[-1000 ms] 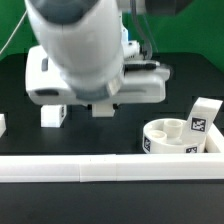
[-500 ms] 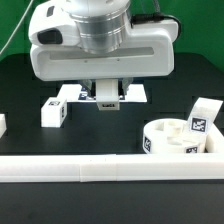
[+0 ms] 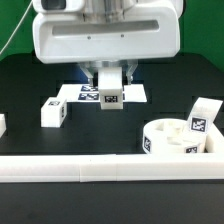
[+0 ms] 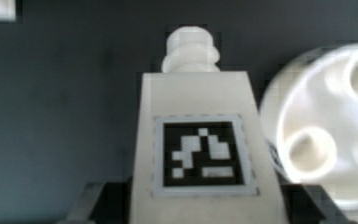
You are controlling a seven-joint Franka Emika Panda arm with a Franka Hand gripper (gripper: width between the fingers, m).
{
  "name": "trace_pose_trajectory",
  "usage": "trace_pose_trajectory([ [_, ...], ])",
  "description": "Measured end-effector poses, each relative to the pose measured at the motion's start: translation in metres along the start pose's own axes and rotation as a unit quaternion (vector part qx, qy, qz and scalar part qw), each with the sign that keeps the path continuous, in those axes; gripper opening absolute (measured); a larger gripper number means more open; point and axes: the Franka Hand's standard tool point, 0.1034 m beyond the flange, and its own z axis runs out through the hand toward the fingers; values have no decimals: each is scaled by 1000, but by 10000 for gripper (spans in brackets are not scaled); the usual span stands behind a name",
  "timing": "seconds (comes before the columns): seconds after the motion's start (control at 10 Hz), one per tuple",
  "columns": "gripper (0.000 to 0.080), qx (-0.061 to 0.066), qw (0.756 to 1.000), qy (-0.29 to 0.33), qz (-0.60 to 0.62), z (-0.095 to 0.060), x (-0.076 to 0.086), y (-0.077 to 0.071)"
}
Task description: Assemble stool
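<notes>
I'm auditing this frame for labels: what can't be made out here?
The marker board, exterior view: partly hidden behind the gripper and its white rectangular leg block.
The round white seat disc, wrist view: blurred, cut off by the frame edge.
A white object, exterior view's left edge: cut off, unidentifiable.

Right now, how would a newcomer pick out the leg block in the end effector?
Find the big white arm atop the exterior view; its end effector hangs before the marker board. The held leg block is clamped there, tag forward. The other leg blocks sit free: one on the table, one by the seat disc.
</notes>
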Motion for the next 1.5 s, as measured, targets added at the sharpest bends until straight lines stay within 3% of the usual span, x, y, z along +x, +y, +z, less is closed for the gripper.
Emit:
trace_pose_trajectory([
  [0.4,337,-23,989,145,-2,3,10,7],
  [0.6,337,-29,975,220,-16,-2,15,-13],
  [0.8,337,-40,966,255,-17,4,10,-6],
  [0.9,337,-34,966,257,-8,3,10,-13],
  [1.1,337,-15,965,262,-6,6,7,-47],
  [1.2,337,-13,965,262,-16,9,5,-60],
  [1.5,337,-18,962,271,-17,9,7,-53],
])
